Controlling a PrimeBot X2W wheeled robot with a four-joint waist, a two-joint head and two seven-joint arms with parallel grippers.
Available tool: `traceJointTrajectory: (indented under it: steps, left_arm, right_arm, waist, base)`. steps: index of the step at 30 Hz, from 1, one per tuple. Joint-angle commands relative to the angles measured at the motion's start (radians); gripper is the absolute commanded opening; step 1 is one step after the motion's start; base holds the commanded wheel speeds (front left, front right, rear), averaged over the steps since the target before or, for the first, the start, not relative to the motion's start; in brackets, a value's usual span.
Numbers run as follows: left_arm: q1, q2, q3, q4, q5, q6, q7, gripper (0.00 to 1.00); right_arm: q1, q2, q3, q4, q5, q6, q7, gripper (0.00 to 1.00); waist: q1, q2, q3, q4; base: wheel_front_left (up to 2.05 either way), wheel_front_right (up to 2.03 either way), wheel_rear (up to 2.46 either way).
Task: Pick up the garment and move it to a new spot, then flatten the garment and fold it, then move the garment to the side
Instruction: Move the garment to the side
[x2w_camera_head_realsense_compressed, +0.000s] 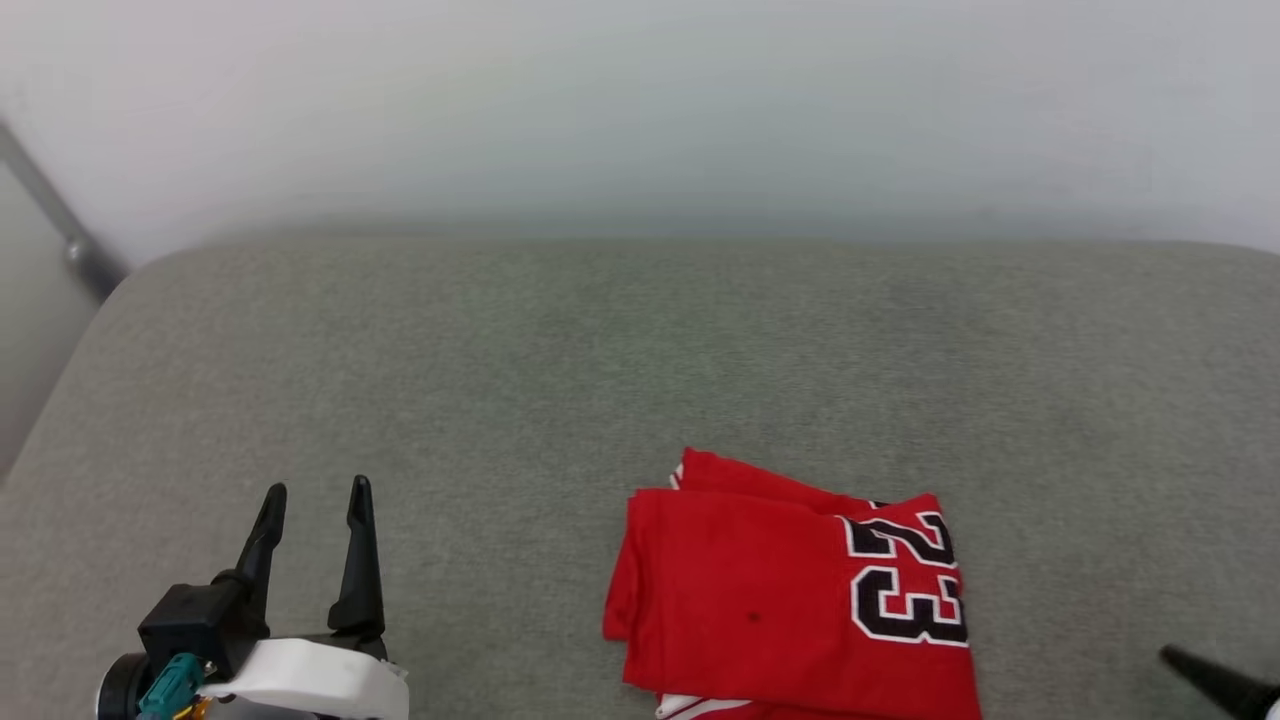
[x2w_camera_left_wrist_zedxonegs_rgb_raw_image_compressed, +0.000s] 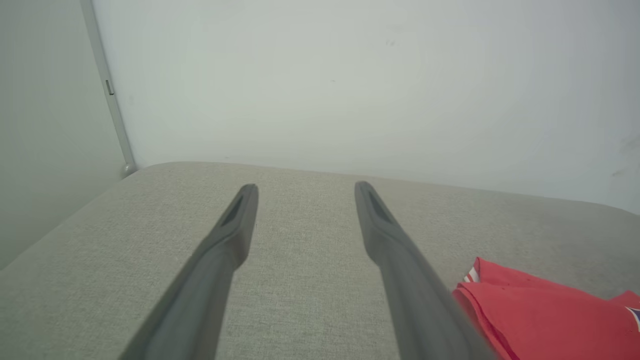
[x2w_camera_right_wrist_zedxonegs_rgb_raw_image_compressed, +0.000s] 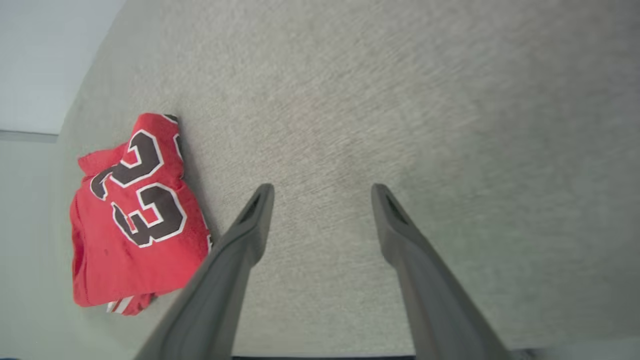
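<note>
The garment (x2w_camera_head_realsense_compressed: 790, 600) is a red shirt folded into a compact square, lying on the grey cushioned surface (x2w_camera_head_realsense_compressed: 640, 350) near its front edge, right of centre. A black-and-white "23" shows on its right part; the same number shows on the garment (x2w_camera_right_wrist_zedxonegs_rgb_raw_image_compressed: 132, 210) in the right wrist view. A corner of the garment (x2w_camera_left_wrist_zedxonegs_rgb_raw_image_compressed: 545, 320) with striped trim lies to the right of my left fingers. My left gripper (x2w_camera_head_realsense_compressed: 315, 490) stands open and empty at the lower left, well apart from the shirt. My right gripper (x2w_camera_right_wrist_zedxonegs_rgb_raw_image_compressed: 322, 187) is open over bare fabric; one dark fingertip (x2w_camera_head_realsense_compressed: 1215, 682) pokes in at the lower right.
A pale wall (x2w_camera_head_realsense_compressed: 640, 110) rises behind the cushion. A grey metal bar (x2w_camera_head_realsense_compressed: 55, 215) slants down at the far left, beside the cushion's rounded corner. Bare grey fabric stretches across the back and left of the surface.
</note>
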Motion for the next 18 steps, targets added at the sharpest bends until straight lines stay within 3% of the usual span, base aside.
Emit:
traceJointTrajectory:
  steps: [1,4,9,18]
  left_arm:
    - [-0.013,-0.005,0.006,0.002,0.007,-0.006,-0.007,1.00]
    - [-0.024,-0.012,0.007,0.002,0.009,-0.018,-0.012,1.00]
    - [-0.045,-0.016,0.013,0.008,0.017,-0.034,-0.013,1.00]
    - [-0.078,-0.027,0.011,0.026,0.027,-0.048,-0.016,1.00]
  right_arm:
    - [-0.021,0.025,-0.019,0.043,-0.002,-0.001,0.063,1.00]
    - [-0.082,0.099,-0.075,0.111,0.069,-0.001,0.173,1.00]
    - [-0.165,0.157,-0.114,0.215,0.202,-0.001,0.301,1.00]
    - [-0.274,0.167,0.000,0.430,0.445,0.000,0.284,0.97]
  waist:
    - [0.0000,0.0000,0.019,0.029]
    - [0.0000,0.0000,0.040,0.058]
    - [0.0000,0.0000,0.075,0.092]
    - [0.0000,0.0000,0.095,0.116]
  base:
    - [0.00,0.00,0.00]
    - [0.00,0.00,0.00]
    - [0.00,0.00,0.00]
    - [0.00,0.00,0.00]
